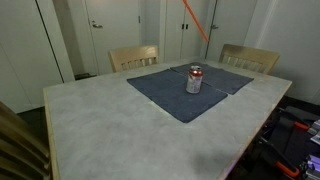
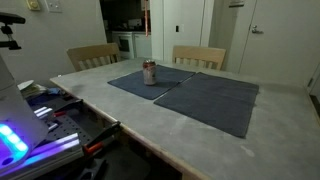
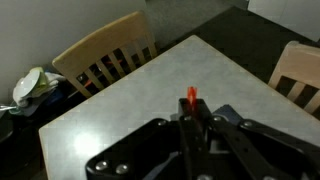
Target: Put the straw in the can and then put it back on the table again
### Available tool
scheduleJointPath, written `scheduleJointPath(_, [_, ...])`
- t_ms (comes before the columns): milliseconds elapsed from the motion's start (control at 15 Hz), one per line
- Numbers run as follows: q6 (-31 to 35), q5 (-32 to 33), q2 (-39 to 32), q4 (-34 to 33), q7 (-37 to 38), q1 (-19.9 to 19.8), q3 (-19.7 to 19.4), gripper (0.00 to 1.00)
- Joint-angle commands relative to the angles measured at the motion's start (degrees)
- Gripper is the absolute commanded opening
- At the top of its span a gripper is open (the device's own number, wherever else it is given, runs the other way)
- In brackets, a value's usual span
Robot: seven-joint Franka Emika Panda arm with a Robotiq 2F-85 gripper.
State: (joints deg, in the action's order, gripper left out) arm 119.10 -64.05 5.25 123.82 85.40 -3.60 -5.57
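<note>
In the wrist view my gripper (image 3: pixel 193 112) is shut on the straw (image 3: pixel 191 97); only its short red-orange tip shows past the dark fingers. Below lies the pale marbled table (image 3: pixel 120 115), well under the gripper. In an exterior view the straw (image 1: pixel 196 22) hangs slanted high above the table's far side, its upper end cut off by the frame's top edge, and the gripper itself is out of that picture. The can (image 1: pixel 194 80), silver with red markings, stands upright on a dark blue-grey mat (image 1: pixel 170 98); the can (image 2: pixel 149 72) also shows in the second exterior picture. The straw is clear of the can.
Two wooden chairs (image 1: pixel 134 57) (image 1: pixel 250 58) stand at the table's far edge, and the wrist view shows a wooden chair (image 3: pixel 105 60) too. A second dark mat (image 2: pixel 215 102) lies beside the first. Equipment with glowing lights (image 2: pixel 15 140) sits off the table's near corner.
</note>
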Motion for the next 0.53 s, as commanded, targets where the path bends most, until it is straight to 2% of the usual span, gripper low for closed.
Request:
scheduleJointPath(0, [-0.5, -6.7, -1.1, 1.6, -5.6, -1.0, -0.5, 0.02])
scheduleJointPath(467, [-0.3, -13.4, -3.6, 4.7, -15.4, -1.4, -1.0, 0.02])
